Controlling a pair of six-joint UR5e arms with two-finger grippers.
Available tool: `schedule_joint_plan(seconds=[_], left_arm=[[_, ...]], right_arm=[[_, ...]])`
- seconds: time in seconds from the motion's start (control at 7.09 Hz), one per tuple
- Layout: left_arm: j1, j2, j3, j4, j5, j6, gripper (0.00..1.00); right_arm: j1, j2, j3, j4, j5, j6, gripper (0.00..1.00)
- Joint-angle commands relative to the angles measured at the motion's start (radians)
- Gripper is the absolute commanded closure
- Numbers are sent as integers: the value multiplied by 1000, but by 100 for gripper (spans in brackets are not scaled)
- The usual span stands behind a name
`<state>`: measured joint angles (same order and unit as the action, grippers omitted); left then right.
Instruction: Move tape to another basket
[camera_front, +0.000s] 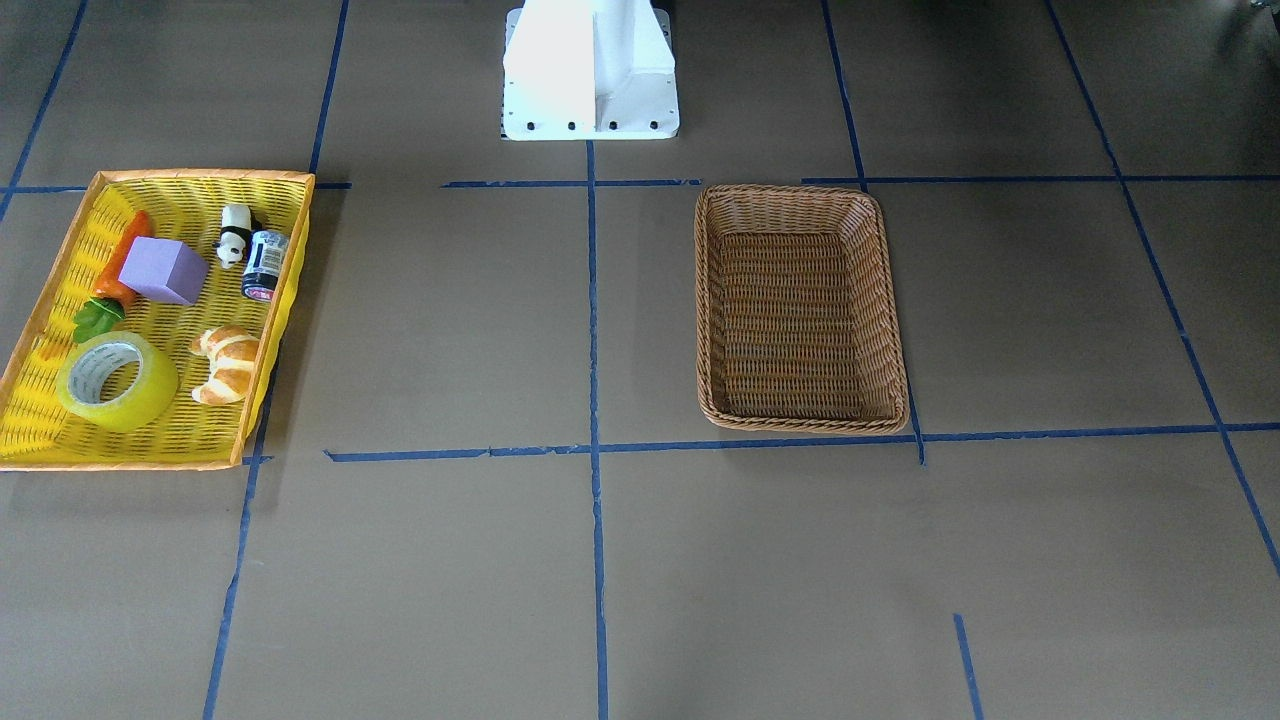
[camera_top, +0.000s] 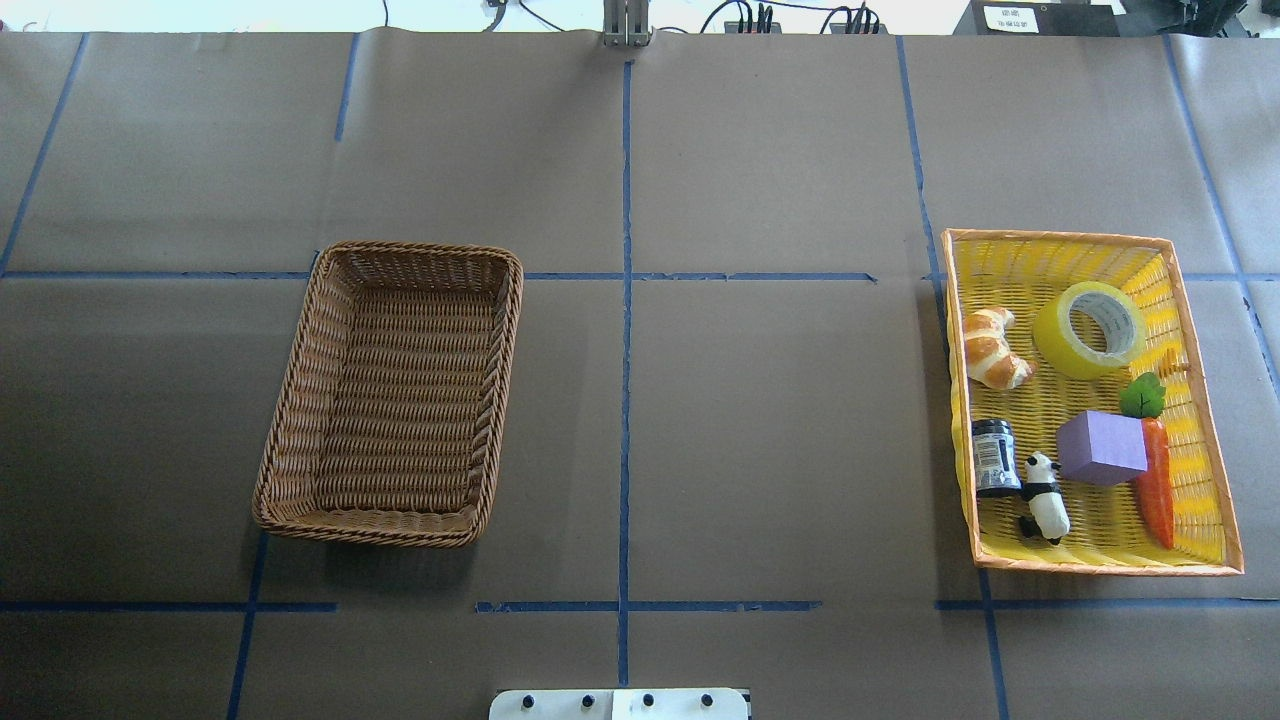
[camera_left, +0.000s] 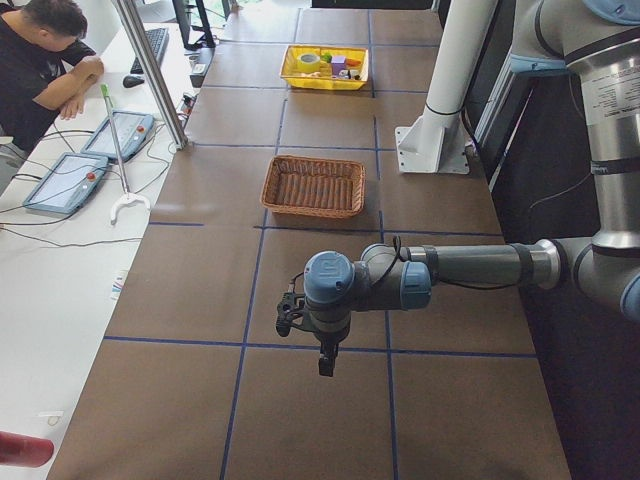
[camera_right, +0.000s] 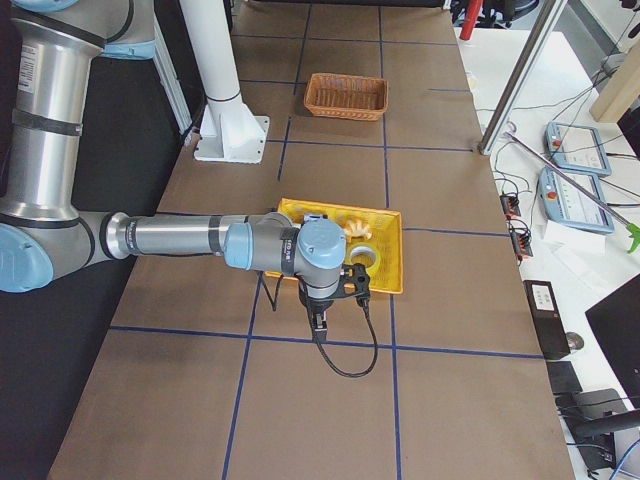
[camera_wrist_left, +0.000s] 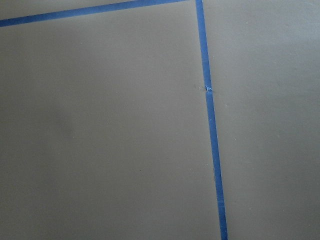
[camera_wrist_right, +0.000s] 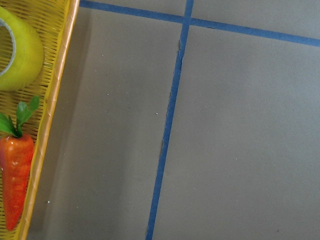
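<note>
The tape (camera_front: 150, 395) is a yellow-green roll lying flat in the yellow tray (camera_front: 200, 177), at the tray's corner farthest from the robot. It also shows in the overhead view (camera_top: 1060, 335) and at the top left of the right wrist view (camera_wrist_right: 25, 55). The brown wicker basket (camera_front: 790, 190) stands empty on the robot's left half of the table (camera_top: 420, 247). My left gripper (camera_left: 290, 315) hangs over bare table well away from the basket. My right gripper (camera_right: 352, 283) hovers beside the yellow tray's outer edge. I cannot tell whether either is open or shut.
In the yellow tray also lie a purple cube (camera_front: 163, 270), a toy carrot (camera_front: 125, 260), a croissant (camera_front: 228, 362), a panda figure (camera_front: 234, 235) and a dark jar (camera_front: 265, 264). The white robot base (camera_front: 590, 70) stands at mid table. An operator (camera_left: 50, 60) sits at a side desk.
</note>
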<state>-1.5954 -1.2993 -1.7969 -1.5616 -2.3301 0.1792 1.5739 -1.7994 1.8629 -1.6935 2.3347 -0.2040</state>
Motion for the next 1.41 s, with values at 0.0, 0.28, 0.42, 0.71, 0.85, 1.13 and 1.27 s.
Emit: schedule_joint_plan(seconds=[0.0, 0.28, 0.42, 0.71, 0.85, 1.13, 1.27], left_arm=[[0, 0, -7, 2, 2, 0, 0], [2, 2, -10, 6, 2, 0, 0], [2, 2, -9, -3, 2, -3, 0], [3, -21, -9, -40, 0, -9, 0], [3, -25, -7, -116, 2, -9, 0], [3, -60, 25, -202, -6, -15, 0], [3, -60, 30, -204, -64, -14, 0]], right_arm=[[1, 0, 1, 0, 0, 0, 0], [0, 3, 15, 0, 2, 0, 0], [0, 9, 34, 3, 5, 0, 0], [-2, 18, 47, 172, 12, 5, 0], [-12, 23, 45, 213, 11, 8, 0], [-81, 143, 19, 204, 9, 75, 0], [-156, 220, -35, 203, 8, 78, 0]])
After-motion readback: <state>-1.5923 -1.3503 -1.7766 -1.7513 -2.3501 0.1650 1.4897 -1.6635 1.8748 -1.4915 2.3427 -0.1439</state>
